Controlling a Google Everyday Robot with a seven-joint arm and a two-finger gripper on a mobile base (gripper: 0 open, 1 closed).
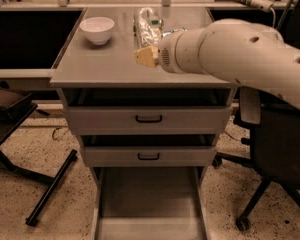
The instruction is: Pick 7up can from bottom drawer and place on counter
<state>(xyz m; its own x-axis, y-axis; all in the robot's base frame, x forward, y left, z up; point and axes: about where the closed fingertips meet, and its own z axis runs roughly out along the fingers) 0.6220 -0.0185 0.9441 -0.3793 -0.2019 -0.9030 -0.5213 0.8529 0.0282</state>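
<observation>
The jaws are seen closed on the lower end of the can (144,28), though only one tan pad (147,57) is shown and the other is hidden. The gripper (146,53) is held over the middle of the counter (100,69), carried by the white arm (230,46) that is stretched in from the right. The can is pointed up and away from the jaws, roughly upright with a slight tilt, and whether its base is touching the counter cannot be told. A shiny crumpled can (170,32) is glimpsed just right of the held can, mostly hidden by the arm. A white bowl (97,29) is set on the counter to the left of the jaws and a little farther back, well apart from them. Below the jaws, two closed drawer fronts (149,119) with black handles are stacked one under the other. Lower still, the drawer (149,204) is pulled out, and only its flat grey floor is shown. A black chair (277,149) is placed on the floor below and to the right of the jaws.
</observation>
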